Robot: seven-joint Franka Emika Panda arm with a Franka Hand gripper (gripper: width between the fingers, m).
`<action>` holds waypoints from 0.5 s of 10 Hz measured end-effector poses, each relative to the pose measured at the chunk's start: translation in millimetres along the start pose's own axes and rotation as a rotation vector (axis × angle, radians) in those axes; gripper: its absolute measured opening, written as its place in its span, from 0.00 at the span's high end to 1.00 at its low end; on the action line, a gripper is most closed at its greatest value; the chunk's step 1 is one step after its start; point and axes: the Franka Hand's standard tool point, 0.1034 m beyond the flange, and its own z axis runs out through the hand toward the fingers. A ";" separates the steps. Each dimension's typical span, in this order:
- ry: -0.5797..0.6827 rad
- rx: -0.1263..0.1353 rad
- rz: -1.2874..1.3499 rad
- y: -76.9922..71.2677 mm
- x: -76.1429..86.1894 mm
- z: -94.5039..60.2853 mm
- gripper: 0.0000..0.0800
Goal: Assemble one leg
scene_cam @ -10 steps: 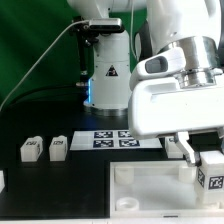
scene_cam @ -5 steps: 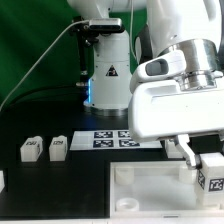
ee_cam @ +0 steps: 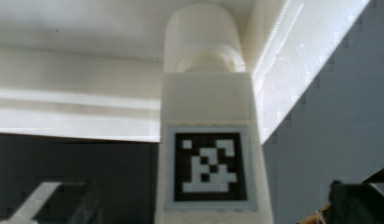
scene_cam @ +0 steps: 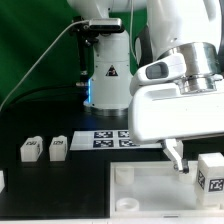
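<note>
One leg point(scene_cam: 210, 172), a small white peg with a black-and-white tag, stands upright on the near right corner of the white tabletop point(scene_cam: 150, 190). My gripper point(scene_cam: 203, 158) hangs over it, open. One finger point(scene_cam: 175, 153) shows to the exterior view's left of the leg, apart from it. In the wrist view the leg point(ee_cam: 210, 120) fills the middle, its far end against the tabletop point(ee_cam: 64, 70). The gripper point(ee_cam: 203, 206) straddles it, and the fingertips point(ee_cam: 43, 203) stand off either side with dark gaps between.
Two more legs point(scene_cam: 30, 149) point(scene_cam: 57, 147) lie on the black table at the exterior view's left. A white part point(scene_cam: 2, 180) shows at the left edge. The marker board point(scene_cam: 115, 138) lies behind the tabletop. The arm's base point(scene_cam: 105, 70) stands at the back.
The gripper has come down a little and opened wider. More of the leg now shows. The leg has stayed in place on the tabletop corner.
</note>
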 end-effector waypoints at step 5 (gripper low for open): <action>-0.009 0.000 -0.004 0.7 -0.6 0.5 0.19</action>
